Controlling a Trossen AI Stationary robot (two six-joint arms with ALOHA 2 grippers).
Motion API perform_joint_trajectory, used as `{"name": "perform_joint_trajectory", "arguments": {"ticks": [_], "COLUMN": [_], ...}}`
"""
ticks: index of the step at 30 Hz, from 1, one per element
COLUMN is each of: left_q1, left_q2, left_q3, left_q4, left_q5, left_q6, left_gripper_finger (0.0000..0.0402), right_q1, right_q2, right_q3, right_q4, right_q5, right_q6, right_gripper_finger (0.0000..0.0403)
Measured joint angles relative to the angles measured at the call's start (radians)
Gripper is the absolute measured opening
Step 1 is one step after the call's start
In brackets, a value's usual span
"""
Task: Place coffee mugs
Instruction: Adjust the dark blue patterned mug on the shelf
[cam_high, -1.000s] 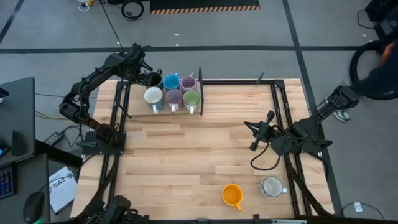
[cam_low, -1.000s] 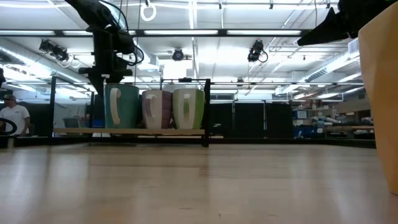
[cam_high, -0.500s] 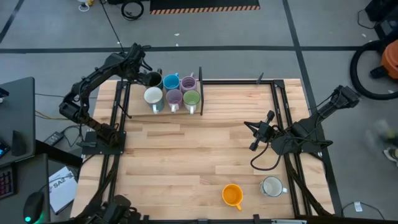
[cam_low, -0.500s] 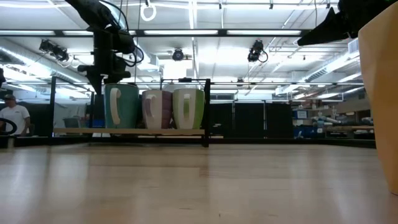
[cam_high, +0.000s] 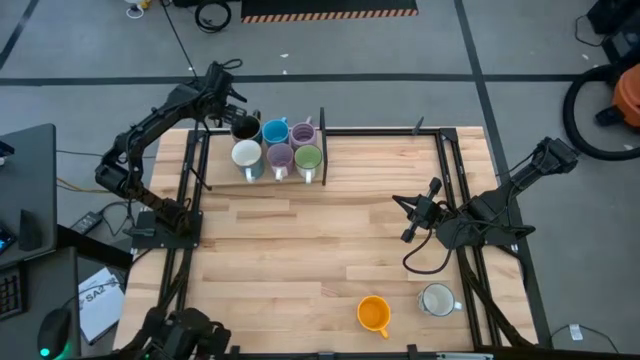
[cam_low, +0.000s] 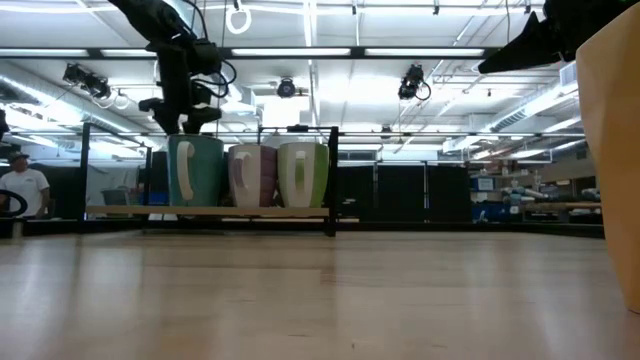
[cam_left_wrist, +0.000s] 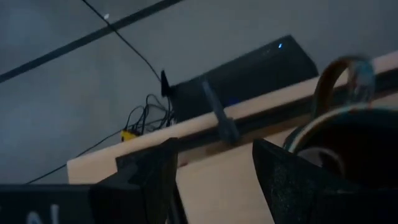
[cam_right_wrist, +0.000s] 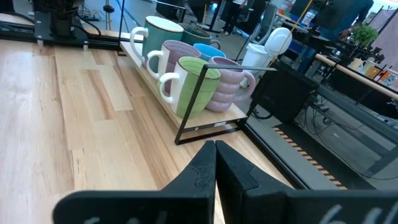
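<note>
I had the left gripper (cam_high: 222, 97) reached out to the far left corner, jaws half open. The right gripper (cam_high: 408, 218) waited well above the table at the right side, arm folded, jaws pressed together.

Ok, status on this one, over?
Left tool open above dark brown mug, racked. Right tool shut, idle. Orange mug, white mug still out.

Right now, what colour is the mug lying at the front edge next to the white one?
Orange mug, clearest in the high view.
</note>
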Motion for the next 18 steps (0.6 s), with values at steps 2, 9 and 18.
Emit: {"name": "perform_joint_trajectory", "arguments": {"ticks": [2, 9, 18], "left_q1": [0.006, 0.005, 0.003], "left_q2": [0.000, 0.000, 0.000], "left_q3": [0.000, -0.005, -0.006], "left_q4": [-0.045, -0.142, -0.180], "left_q5": [0.003, 0.051, 0.081], "left_q6": [0.003, -0.008, -0.073], "left_gripper_finger": [0.0215, 0.0215, 0.0215], "right_q1": [0.000, 0.000, 0.000], "right_q2": [0.000, 0.000, 0.000], "right_q3": [0.000, 0.000, 0.000], "right_q4": [0.000, 0.000, 0.000], "right_q5": [0.000, 0.000, 0.000], "right_q6": [0.000, 0.000, 0.000], "right_gripper_finger": [0.0012, 0.0012, 0.0012]}}
